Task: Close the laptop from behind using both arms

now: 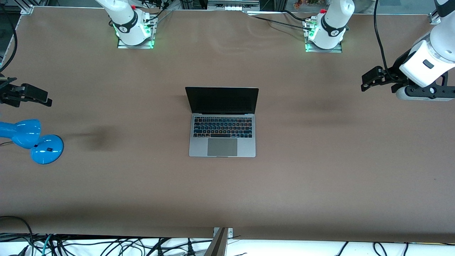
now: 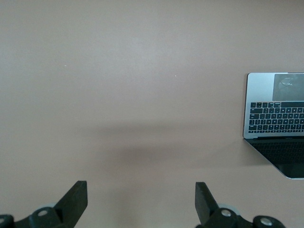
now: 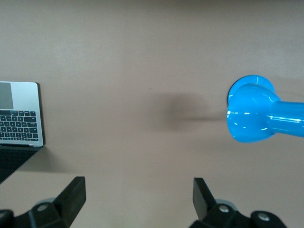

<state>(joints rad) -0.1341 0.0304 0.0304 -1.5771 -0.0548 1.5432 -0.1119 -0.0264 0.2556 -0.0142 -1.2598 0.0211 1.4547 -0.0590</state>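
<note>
The laptop (image 1: 222, 122) sits open in the middle of the brown table (image 1: 320, 170), its dark screen upright and facing the front camera, keyboard and trackpad flat on the tabletop nearer that camera. Nothing touches it. The left gripper (image 1: 369, 82) hangs in the air over the bare tabletop at the left arm's end of the table, well apart from the laptop; its wrist view shows both fingers (image 2: 73, 202) spread wide with nothing between them, and a corner of the laptop (image 2: 275, 123) off to one edge. The right gripper (image 1: 39, 97) hangs over the right arm's end of the table, also well away from the laptop, and it too is spread wide and holds nothing, as its fingers (image 3: 71, 197) show in the right wrist view, where the laptop's corner (image 3: 19, 123) peeks in. Beside that gripper a blue lamp (image 1: 32, 140) rests on the table, its round base nearer the front camera and its shade reaching toward the table's edge; the same lamp (image 3: 256, 115) shows below the right wrist.
</note>
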